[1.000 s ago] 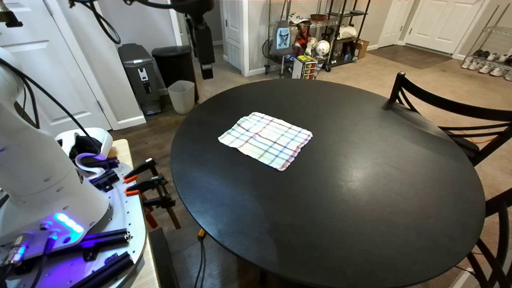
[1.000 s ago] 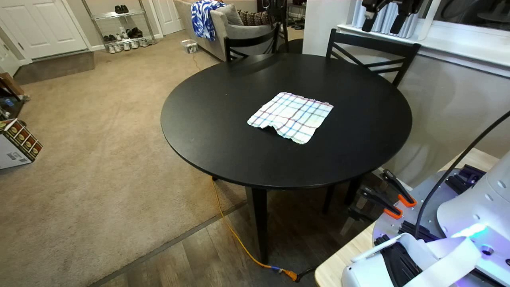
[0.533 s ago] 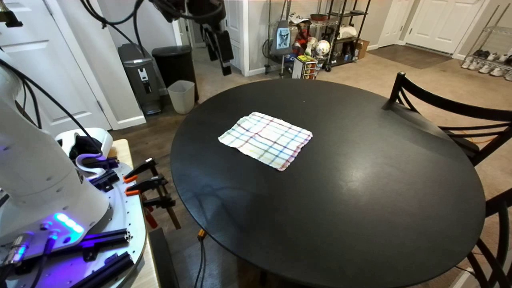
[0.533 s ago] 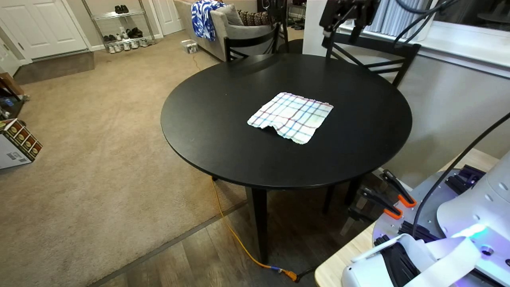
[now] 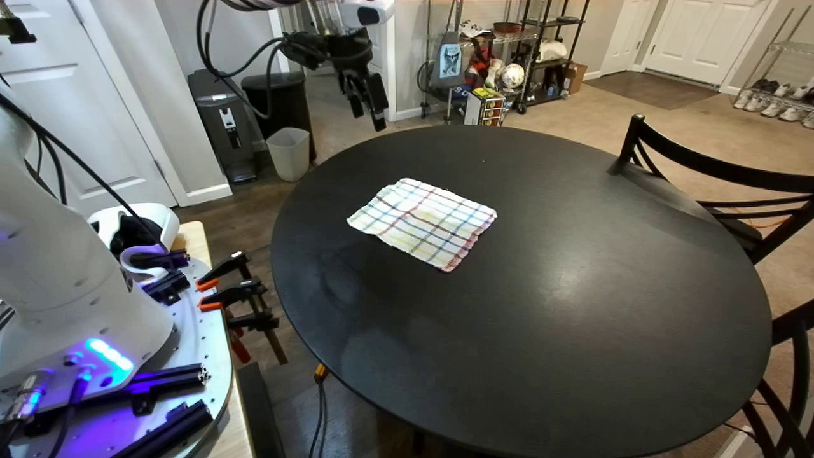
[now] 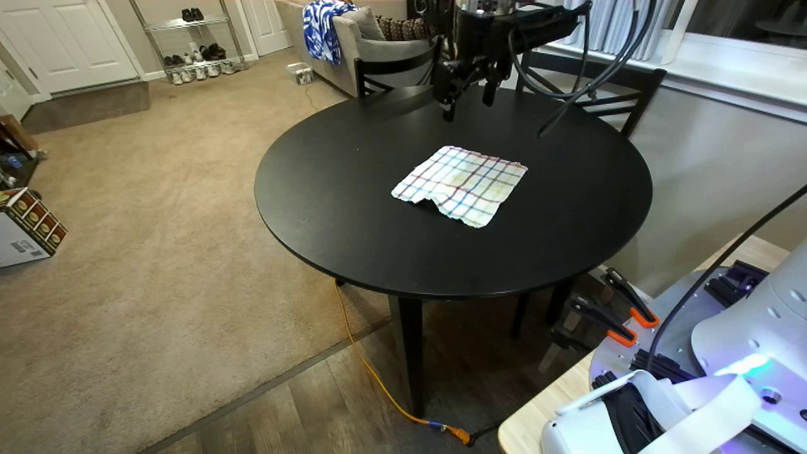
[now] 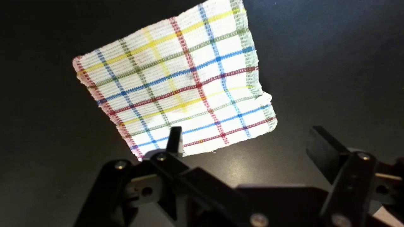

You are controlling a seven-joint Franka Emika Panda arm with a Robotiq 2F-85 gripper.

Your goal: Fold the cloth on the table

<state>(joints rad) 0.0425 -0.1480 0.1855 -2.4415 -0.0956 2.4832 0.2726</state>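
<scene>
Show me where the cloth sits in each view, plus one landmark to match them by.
In an exterior view: cloth, about mid-picture, below and right of the hand.
In an exterior view: cloth, slightly right of and above centre, below the hand.
Wrist view: cloth, upper and left of centre, its lower edge partly hidden by the hand.
Shared landmark: the hand, in all three.
</scene>
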